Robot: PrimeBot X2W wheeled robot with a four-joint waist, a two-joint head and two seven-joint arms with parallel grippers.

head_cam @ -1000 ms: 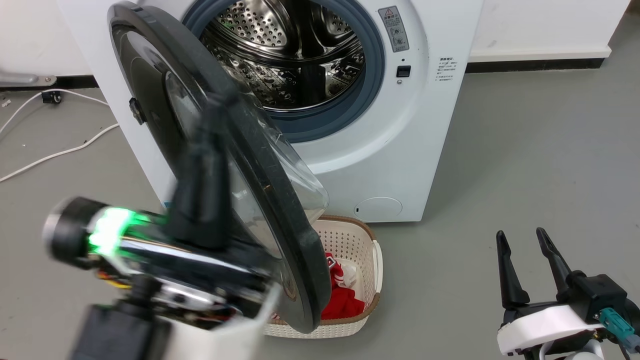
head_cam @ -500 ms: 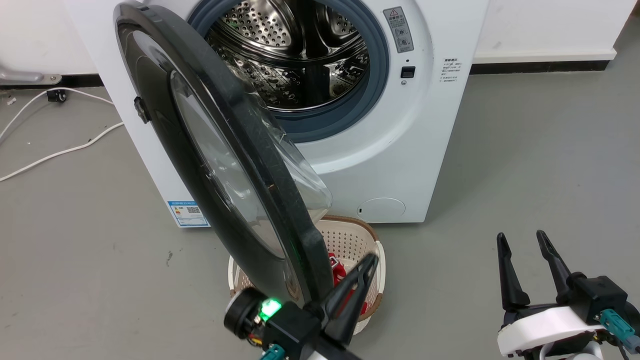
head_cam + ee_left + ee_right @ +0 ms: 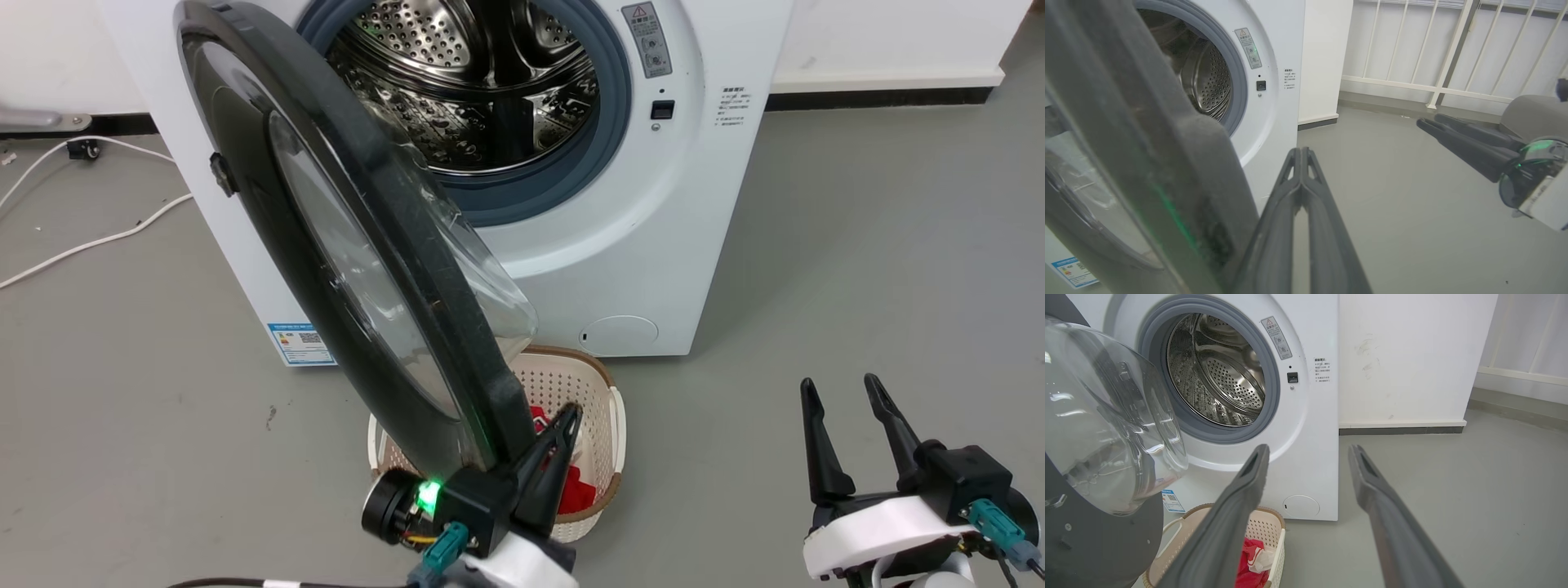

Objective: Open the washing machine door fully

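Jaws of the left gripper are pressed together with nothing between them, the tips just beside the lower rim of the washing machine door; contact cannot be told. The right gripper hovers over the grey floor well to the right, jaws spread and empty. The door stands partly swung out from the left side of the washing machine, its lower edge above a cream laundry basket holding red cloth.
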